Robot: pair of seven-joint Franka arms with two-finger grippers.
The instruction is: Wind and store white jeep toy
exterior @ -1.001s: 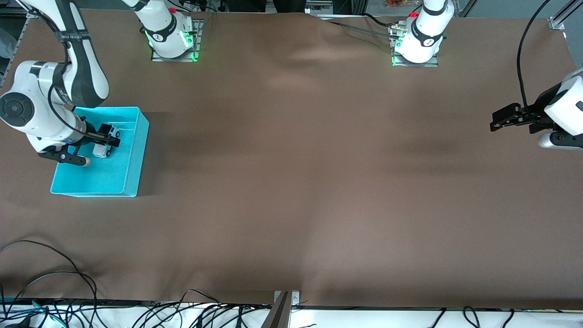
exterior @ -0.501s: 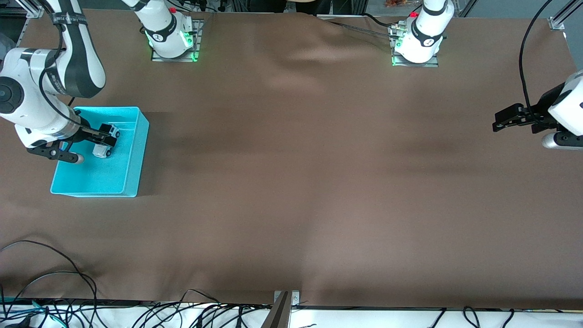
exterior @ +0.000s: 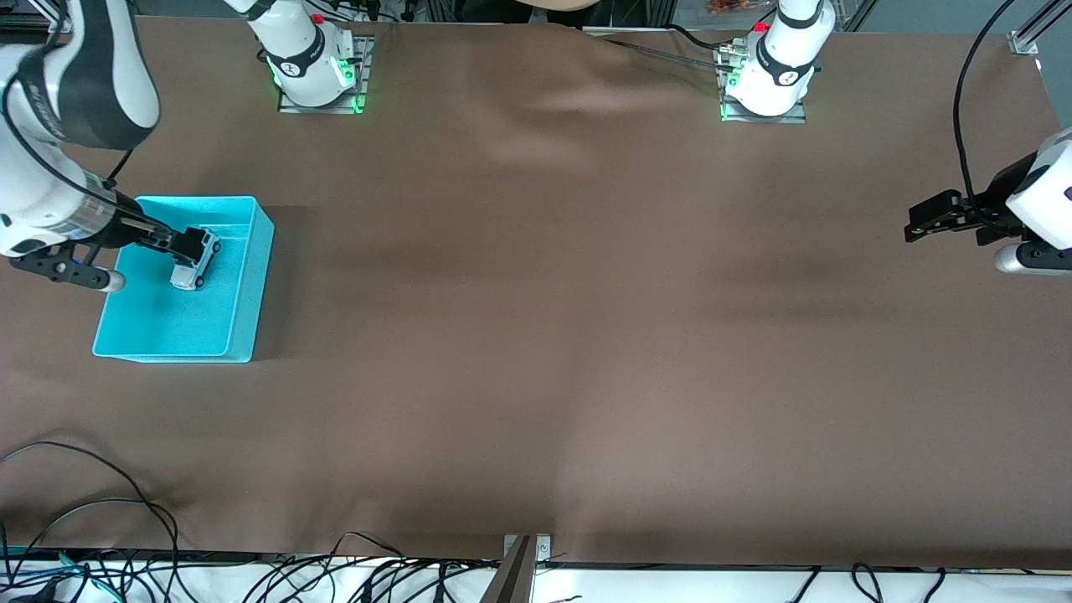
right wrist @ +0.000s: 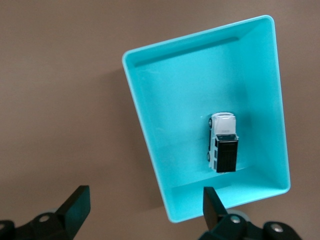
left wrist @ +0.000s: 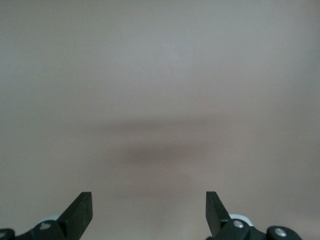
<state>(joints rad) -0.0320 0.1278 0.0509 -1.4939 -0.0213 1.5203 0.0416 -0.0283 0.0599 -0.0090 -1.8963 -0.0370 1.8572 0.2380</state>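
Storing looks done: jeep sits in the bin, both grippers empty

Landmark for everything below is the cyan bin (exterior: 180,280), which stands at the right arm's end of the table (exterior: 536,335).

Nearest part of the bin, the end toward the front camera, is bare floor with nothing on it. Farther up inside the bin lies the white jeep toy (exterior: 194,260), on its wheels, black roof up, close to the bin wall that faces the table's middle. In the right wrist view the white jeep toy (right wrist: 222,142) rests on the bin floor, free of anything, one end near a short wall of the cyan bin (right wrist: 150,130).

Progress, judged from how things lie: toy is in the bin and nothing holds it, so the store step looks finished. Whether it was wound cannot be told from these pictures. What is left looks like only clearing the arm away from the bin.

Right gripper (exterior: 172,243) hangs over the bin's farther part, fingers spread wide and empty. In the right wrist view the right gripper (right wrist: 145,205) has its two fingertips well apart with the jeep below them and off toward one finger, not between them, not touching.

Left gripper (exterior: 921,224) waits well apart from the bin, over bare cloth at the left arm's end, fingers also spread wide, nothing held; the left wrist view shows the left gripper (left wrist: 149,210) over plain brown table only
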